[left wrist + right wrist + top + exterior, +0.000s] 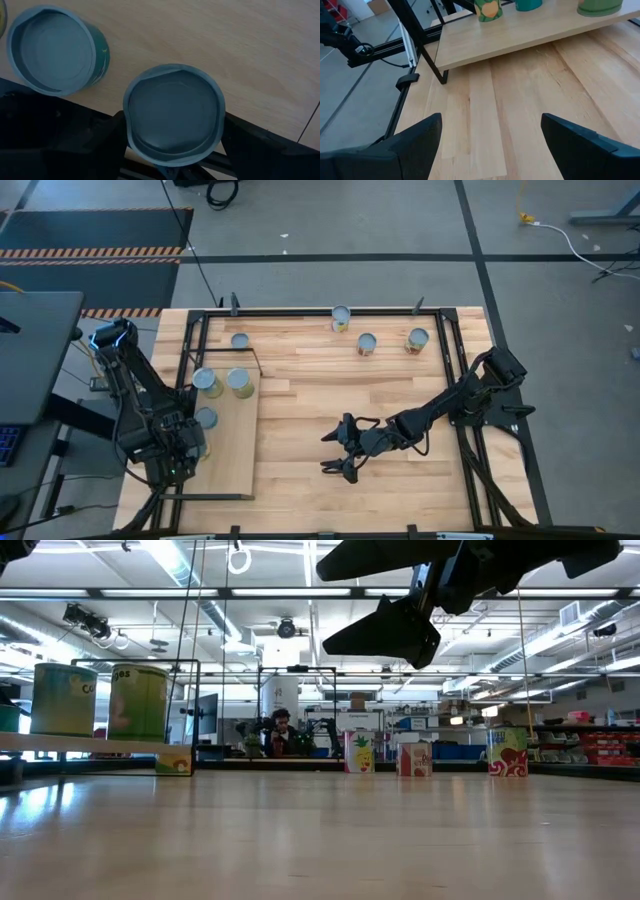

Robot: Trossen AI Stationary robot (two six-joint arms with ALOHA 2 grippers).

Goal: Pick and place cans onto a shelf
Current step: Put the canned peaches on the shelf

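Note:
My left gripper (190, 448) stands over the near part of the shelf (235, 470), shut on a can with a pale grey-blue top (174, 120). A green-labelled can (52, 50) stands beside it on the shelf. Two more cans (207, 382) (238, 382) stand farther back on the board. One can (240, 340) stands beyond the board, and three cans (340, 318) (366, 344) (417, 340) stand on the tabletop near the far edge. My right gripper (340, 450) is open and empty over the middle of the table. My left gripper pinches the can by its side wall just under the top rim (127, 125), one finger (100, 140) on each side. The fingers come from above, pointing down. The rim is dented out of round. The can is upright; whether it rests on the shelf cannot be told.
The shelf is a raised board (520, 40) on thin black legs at the table's left. A black frame (450, 360) runs round the table's edges. Bare planks (330, 390) lie between the shelf and the right arm.

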